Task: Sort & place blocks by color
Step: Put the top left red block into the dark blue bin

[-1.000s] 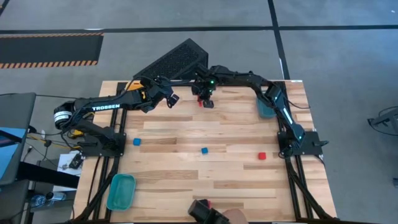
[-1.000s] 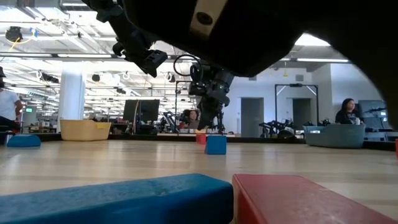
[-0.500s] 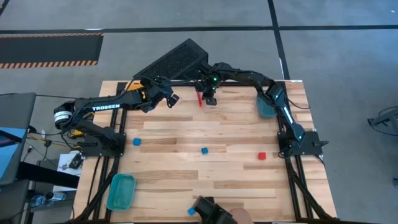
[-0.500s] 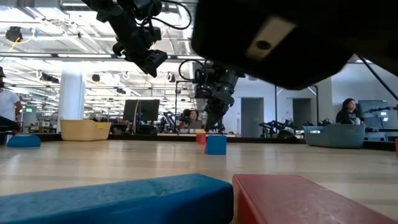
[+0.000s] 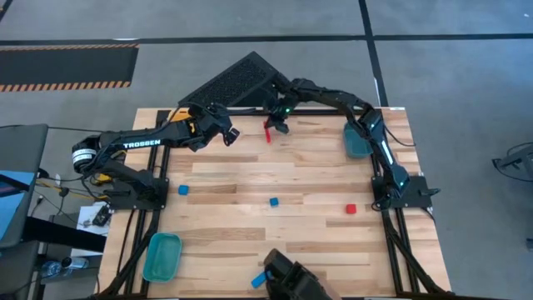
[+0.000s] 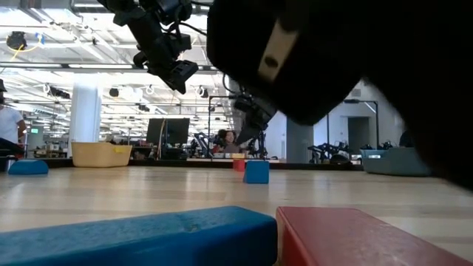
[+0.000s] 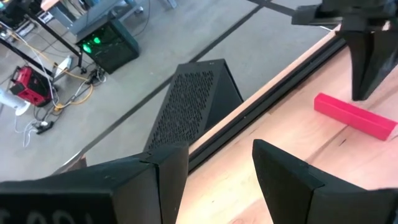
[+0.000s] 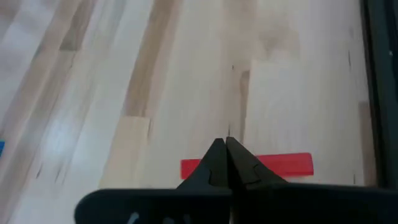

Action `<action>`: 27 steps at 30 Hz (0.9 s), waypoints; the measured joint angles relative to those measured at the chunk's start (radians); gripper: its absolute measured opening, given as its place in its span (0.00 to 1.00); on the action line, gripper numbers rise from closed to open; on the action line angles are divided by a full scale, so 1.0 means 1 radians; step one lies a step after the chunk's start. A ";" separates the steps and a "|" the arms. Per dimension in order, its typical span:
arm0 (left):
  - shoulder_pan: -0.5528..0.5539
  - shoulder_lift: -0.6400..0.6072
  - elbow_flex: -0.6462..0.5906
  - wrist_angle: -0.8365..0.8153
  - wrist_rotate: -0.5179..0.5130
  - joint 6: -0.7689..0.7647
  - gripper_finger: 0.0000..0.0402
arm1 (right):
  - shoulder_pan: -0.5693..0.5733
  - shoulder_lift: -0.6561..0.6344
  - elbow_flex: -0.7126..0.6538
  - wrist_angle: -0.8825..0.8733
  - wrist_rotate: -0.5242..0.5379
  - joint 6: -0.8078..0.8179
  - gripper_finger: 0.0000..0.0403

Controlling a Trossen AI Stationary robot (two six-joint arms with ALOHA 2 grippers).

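Observation:
A red bar (image 5: 268, 132) lies flat on the table near the far edge; it also shows in the right wrist view (image 8: 280, 164) and the left wrist view (image 7: 354, 114). My right gripper (image 5: 279, 125) is shut and hangs just above the bar, clear of it (image 8: 225, 149). My left gripper (image 5: 229, 133) is open and empty, raised to the left of the bar (image 7: 217, 168). Two blue cubes (image 5: 183, 190) (image 5: 273, 202) and a red cube (image 5: 351, 209) rest on the table's middle. A blue block (image 5: 258, 282) lies at the near edge.
Teal trays sit at the near left (image 5: 161, 254) and far right (image 5: 356, 140). A yellow tray (image 6: 101, 154) stands under my left arm. A black perforated box (image 5: 233, 79) lies beyond the far edge. A dark object (image 5: 296, 285) covers the near edge.
My right gripper has risen and drawn back toward the far edge, off the red bar, which lies on the table. The dark object at the near edge has shifted, and a blue block now shows beside it.

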 joint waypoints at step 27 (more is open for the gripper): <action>-0.005 0.000 0.000 0.000 0.028 -0.058 0.43 | -0.039 0.039 -0.054 0.138 0.024 0.611 0.00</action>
